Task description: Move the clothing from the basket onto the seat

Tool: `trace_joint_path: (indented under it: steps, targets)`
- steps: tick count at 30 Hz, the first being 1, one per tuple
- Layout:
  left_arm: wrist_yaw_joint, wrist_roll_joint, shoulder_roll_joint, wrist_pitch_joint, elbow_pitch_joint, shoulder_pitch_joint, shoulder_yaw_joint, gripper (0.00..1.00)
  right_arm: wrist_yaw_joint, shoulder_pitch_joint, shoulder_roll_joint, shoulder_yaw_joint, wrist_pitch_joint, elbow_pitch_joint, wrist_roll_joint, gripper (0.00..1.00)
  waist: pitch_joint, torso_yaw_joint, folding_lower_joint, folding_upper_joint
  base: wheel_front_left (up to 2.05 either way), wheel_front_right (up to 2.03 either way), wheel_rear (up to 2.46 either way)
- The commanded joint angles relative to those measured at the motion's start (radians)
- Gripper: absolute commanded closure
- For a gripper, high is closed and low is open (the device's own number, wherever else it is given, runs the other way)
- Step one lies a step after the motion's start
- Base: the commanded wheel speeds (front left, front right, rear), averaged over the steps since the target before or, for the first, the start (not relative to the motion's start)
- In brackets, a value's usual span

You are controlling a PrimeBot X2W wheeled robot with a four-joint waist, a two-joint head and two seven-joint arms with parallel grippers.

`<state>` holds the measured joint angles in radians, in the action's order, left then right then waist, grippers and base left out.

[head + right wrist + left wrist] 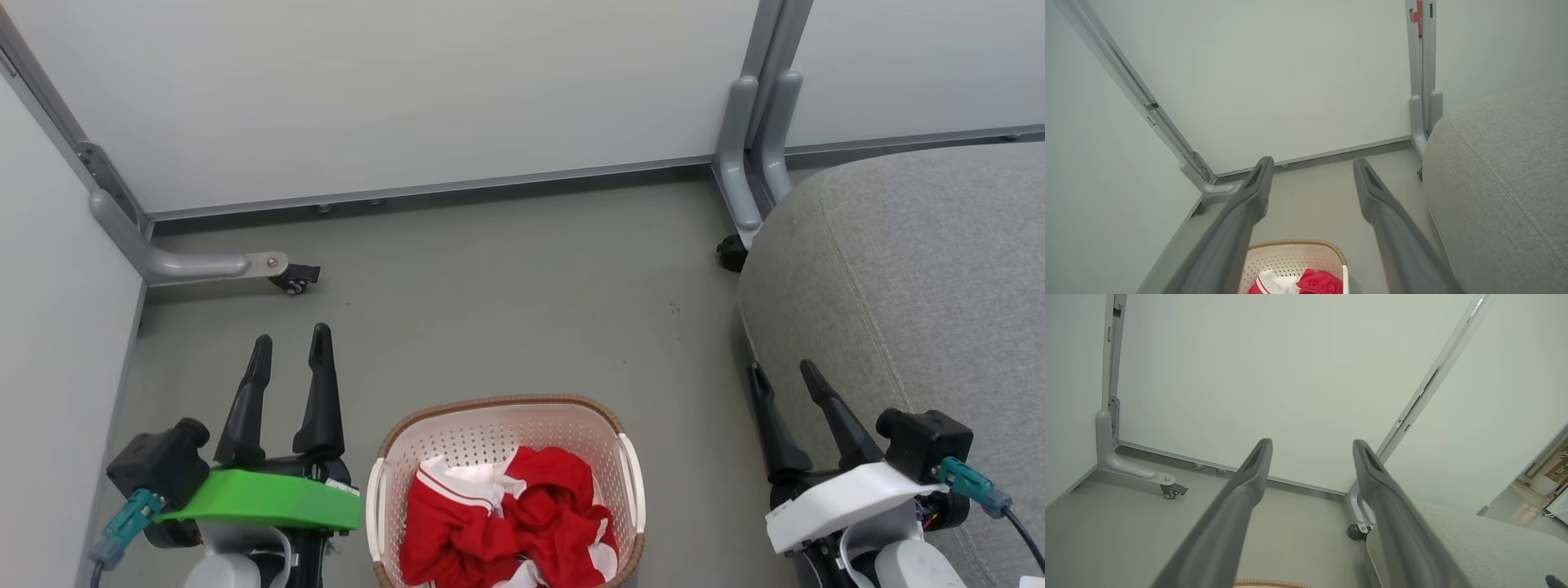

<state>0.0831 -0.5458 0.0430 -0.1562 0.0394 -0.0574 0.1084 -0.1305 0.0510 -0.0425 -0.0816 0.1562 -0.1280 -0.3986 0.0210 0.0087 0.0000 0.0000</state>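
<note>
My left end effector (291,335) and right end effector (782,367) were both open and empty. The red clothing (506,523) lay bunched in the basket (498,402) at 6 o'clock, its near end cut off. The grey seat (922,286) sat at 3 o'clock.

red-and-white clothing (510,523) lay crumpled in the cream basket (490,425), bottom centre; grey seat (914,310) at right.

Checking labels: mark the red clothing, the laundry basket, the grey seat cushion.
red clothing (555,506), head view, middle of the crumpled pile.
laundry basket (498,401), head view, far brown rim.
grey seat cushion (939,269), head view, bare top surface.
</note>
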Motion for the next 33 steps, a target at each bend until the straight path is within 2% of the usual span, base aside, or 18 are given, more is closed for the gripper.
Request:
trace_joint_path:
  steps: [1,33]
  targets:
    - [-0.004,0.03,0.008,-0.01,-0.015,-0.004,0.005,0.0,0.0,0.002,-0.006,-0.003,0.01,0.015,0.031,0.0,0.001,0.0,0.0,0.0,0.0,0.0,0.0]
    - [-0.01,0.308,0.009,-0.08,-0.026,-0.027,0.056,0.0,0.0,0.02,-0.009,-0.031,0.079,0.056,0.319,0.0,0.036,0.004,0.0,0.0,0.0,0.0,0.0]
